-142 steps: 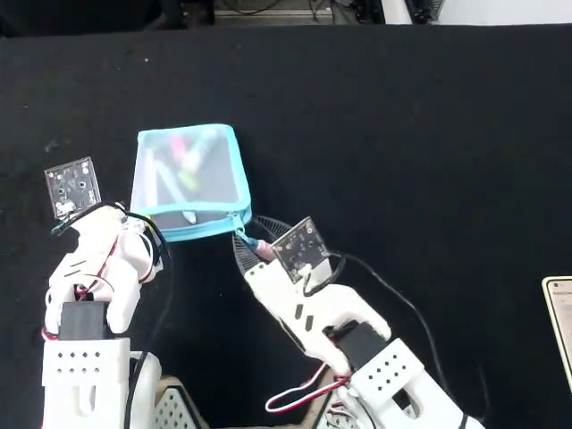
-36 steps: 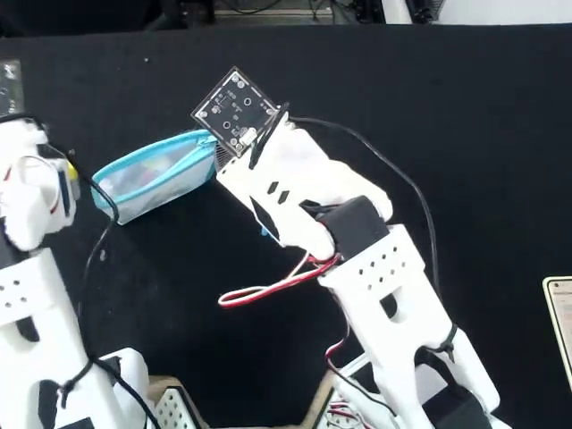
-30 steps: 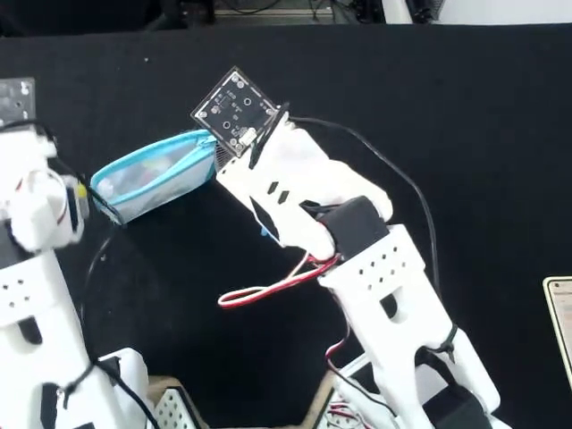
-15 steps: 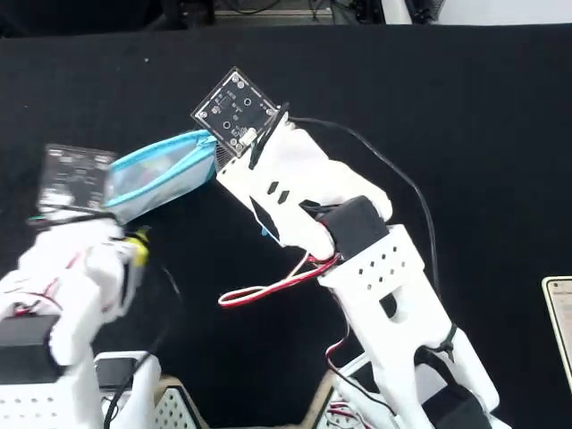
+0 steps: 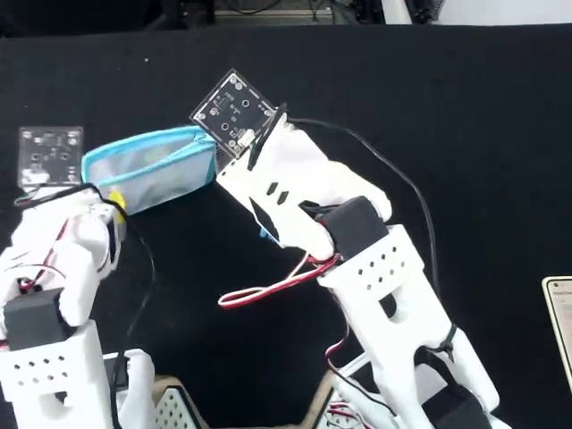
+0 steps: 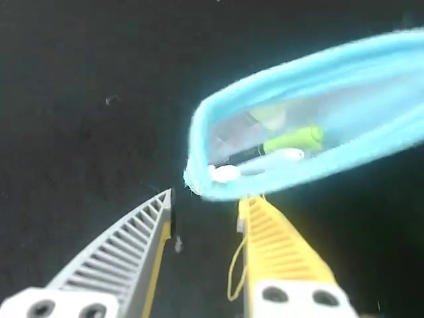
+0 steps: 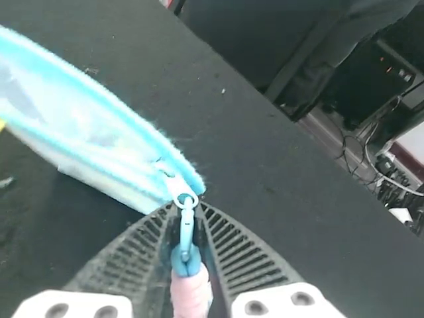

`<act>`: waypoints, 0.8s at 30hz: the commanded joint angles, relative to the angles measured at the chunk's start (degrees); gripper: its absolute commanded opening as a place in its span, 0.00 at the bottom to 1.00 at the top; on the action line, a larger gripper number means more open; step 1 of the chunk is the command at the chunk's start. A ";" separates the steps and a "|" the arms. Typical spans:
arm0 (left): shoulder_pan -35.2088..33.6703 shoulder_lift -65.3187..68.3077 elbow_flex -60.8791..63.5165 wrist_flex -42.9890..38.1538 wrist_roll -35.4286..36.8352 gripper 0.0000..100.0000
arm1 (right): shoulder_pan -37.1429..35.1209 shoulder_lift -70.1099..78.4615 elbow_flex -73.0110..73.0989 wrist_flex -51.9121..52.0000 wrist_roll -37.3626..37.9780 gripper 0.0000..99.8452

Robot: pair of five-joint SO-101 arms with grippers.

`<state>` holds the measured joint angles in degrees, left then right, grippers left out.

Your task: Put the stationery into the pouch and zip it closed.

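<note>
The pouch (image 5: 147, 168), translucent with a light-blue trim, hangs tilted above the black table between the two arms. Pens (image 6: 288, 140) lie inside it, one with a green body. My right gripper (image 7: 185, 213) is shut on the blue zipper pull (image 7: 186, 246) at the pouch's (image 7: 79, 142) right end; in the high view that gripper (image 5: 217, 166) sits under its camera board. My left gripper (image 6: 205, 199) is open just below the pouch's (image 6: 311, 86) left corner, grey finger (image 6: 136, 242) and yellow finger (image 6: 275, 248) apart. In the high view the left gripper (image 5: 113, 202) is at the pouch's left end.
A pale card (image 5: 559, 313) lies at the table's right edge. Cables and dark equipment (image 5: 268, 9) line the far edge. The black table (image 5: 447, 116) stretches open to the right and far side.
My left arm has swung back in from the far left and now sits under the pouch's left end. The pouch's left end has risen a little. The right arm has risen, lifting the pouch.
</note>
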<state>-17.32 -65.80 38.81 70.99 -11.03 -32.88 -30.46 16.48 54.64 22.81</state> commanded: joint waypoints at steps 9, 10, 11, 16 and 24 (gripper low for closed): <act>-0.13 -0.53 7.25 -18.29 2.55 0.17 | -9.32 -4.26 -5.14 4.92 0.62 0.01; 0.31 -0.53 7.87 -20.31 4.22 0.17 | -9.76 -4.35 -5.14 5.01 0.62 0.01; 0.48 -0.53 8.31 -22.42 6.15 0.17 | -10.37 -4.44 -5.14 5.10 0.62 0.01; 0.84 -0.53 10.42 -32.26 16.44 0.17 | -11.87 -4.70 -4.00 4.75 0.62 0.01; 5.05 -0.62 16.04 -37.45 21.10 0.17 | -11.25 -4.70 -3.12 2.90 0.62 0.01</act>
<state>-15.91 -65.63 53.32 34.68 9.01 -44.13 -32.04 14.73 59.47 23.08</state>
